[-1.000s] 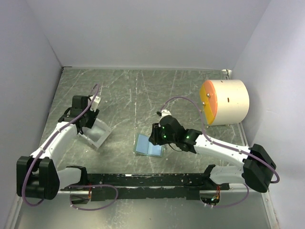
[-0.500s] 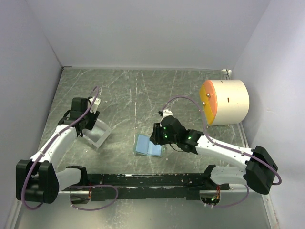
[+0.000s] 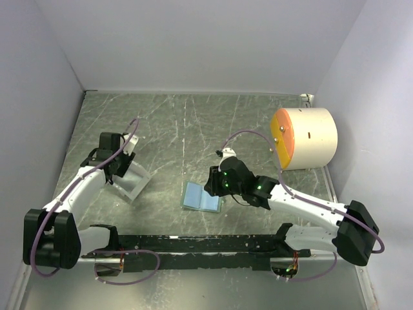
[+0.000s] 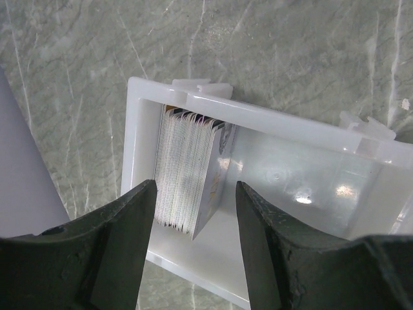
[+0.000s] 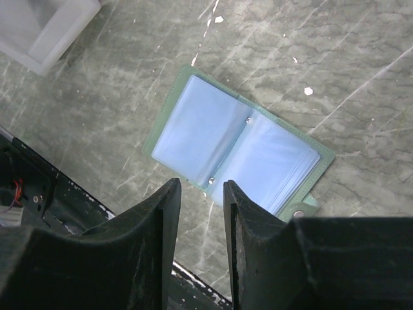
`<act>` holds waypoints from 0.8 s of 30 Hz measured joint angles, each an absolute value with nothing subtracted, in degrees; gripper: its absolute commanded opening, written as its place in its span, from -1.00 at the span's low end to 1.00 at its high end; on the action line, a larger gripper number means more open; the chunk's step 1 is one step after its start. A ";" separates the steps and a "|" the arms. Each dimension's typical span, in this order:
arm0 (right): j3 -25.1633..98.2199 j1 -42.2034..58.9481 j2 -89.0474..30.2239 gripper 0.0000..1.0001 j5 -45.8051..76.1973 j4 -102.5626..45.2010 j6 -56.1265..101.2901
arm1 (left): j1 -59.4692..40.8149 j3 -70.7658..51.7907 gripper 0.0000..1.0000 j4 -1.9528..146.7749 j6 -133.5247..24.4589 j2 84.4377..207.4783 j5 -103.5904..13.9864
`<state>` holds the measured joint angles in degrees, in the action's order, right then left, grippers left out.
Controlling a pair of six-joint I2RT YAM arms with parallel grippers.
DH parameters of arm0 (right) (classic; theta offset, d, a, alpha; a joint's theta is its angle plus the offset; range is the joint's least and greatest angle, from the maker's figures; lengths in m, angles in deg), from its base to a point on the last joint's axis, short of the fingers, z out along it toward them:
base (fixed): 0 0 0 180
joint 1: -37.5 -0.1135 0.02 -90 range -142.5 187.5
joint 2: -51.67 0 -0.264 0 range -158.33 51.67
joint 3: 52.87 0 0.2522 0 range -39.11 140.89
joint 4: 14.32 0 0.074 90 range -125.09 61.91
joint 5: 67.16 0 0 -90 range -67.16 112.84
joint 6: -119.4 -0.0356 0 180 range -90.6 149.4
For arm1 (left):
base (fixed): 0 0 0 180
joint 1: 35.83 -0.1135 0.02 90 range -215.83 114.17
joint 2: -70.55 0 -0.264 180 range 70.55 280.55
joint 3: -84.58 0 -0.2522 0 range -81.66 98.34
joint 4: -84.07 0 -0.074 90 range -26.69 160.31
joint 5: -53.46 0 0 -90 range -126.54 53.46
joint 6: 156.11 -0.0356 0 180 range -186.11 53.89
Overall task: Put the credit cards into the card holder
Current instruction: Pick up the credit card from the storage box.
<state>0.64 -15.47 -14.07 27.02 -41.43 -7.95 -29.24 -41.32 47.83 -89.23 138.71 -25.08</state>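
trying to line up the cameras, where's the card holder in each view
Top: card holder lies open near the middle of the view, right of the tray.
Left wrist: not in it; only the tray with cards.
Right wrist: card holder open at centre, blue inside up.
Shared landmark: the white tray, also in the right wrist view's top left corner.

Marbled grey-green table [image 3: 187, 129] all round, plain white walls [image 3: 193, 45] on three sides. Over left, shallow white tray [image 3: 134, 186], set at a slant. Far right, cream cylinder [image 3: 313, 139] on its side, orange face turned leftward. Along the near edge, black rail [image 3: 193, 244].
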 measured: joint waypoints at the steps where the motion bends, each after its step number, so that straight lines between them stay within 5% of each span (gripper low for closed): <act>1: 0.64 -15.47 -13.80 -0.33 27.20 -41.52 -7.95 | -29.24 -41.32 0.23 47.85 -89.38 138.98 -25.19; 24: 0.64 -15.47 -12.60 -0.33 27.35 -41.54 -8.01 | -27.88 -41.78 0.17 50.01 -93.53 143.67 -23.79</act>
<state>0.64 -15.47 -12.60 27.35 -41.54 -8.01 -27.88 -41.78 50.01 -93.53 143.67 -23.79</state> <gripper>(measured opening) 0.335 0.591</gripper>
